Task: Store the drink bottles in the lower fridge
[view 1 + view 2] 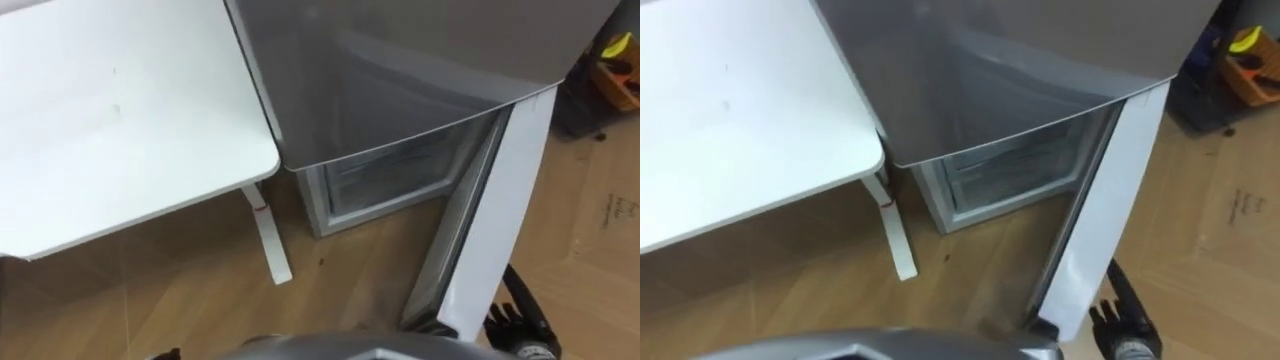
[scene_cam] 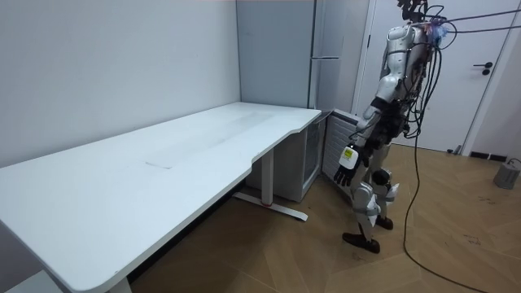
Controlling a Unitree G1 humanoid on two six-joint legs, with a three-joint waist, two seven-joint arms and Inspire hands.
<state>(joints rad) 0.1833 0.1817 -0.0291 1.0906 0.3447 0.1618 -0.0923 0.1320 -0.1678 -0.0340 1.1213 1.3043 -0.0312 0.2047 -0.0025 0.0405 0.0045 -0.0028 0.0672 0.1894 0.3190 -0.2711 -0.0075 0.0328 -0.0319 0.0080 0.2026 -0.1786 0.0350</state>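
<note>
Left eye view, bottom right corner: the right hand sits low, just beside the free end of the door, on its outer side. Whether it touches the door I cannot tell, but it is released. The door stands wide open, running from the fridge's right corner down toward the robot. Behind it the lower fridge is open to view, with pale drawer fronts inside, under the grey upper part. To the left, close beside the fridge, is the white bench.

In the room view the robot stands upright at the open door, at the bench's far end. The hand nearer the camera, which by the body I take to be the left hand, hangs low before the door. It looks released and grasps nothing, though it is small there. Where the drinks are I cannot tell; neither hand appears to carry one.

As I judge it, the door is now being pushed shut. The next move calls for pushing the door further round. It must then be brought fully shut.
</note>
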